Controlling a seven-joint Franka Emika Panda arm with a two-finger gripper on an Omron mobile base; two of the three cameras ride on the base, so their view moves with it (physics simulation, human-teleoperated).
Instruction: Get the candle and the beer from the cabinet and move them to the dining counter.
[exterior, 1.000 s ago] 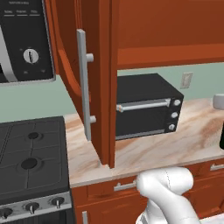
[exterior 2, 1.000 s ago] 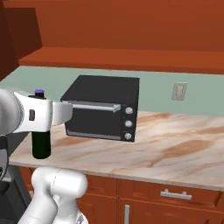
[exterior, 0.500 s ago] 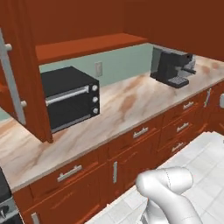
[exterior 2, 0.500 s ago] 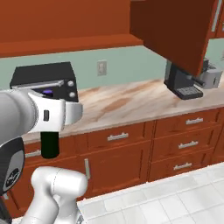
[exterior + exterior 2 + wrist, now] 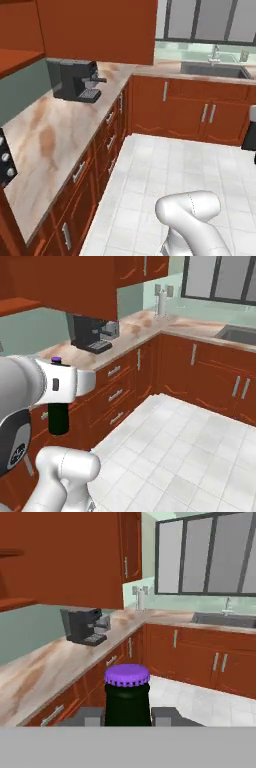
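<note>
Red-brown kitchen cabinetry ran along two walls and met in a far corner, over a floor of pale square tiles. Along the left wall stretched a beige marbled counter above drawers with short grey handles, and a wall cabinet of the same reddish wood hung over it. On the far wall, a sink was set in the counter below a dark-framed window. A black coffee machine stood on the left counter, near the corner and under the wall cabinet. A pale paper towel roll stood upright at the far corner of the counter.

The white arm reached across the left side of the right base view, and the gripper was clenched on the beer, one grey fingertip pressed to each side of its neck. The dark bottle hung upright below the hand, off any surface, in front of the left drawers. Its purple cap stood just above the fingertips in the hand view.
</note>
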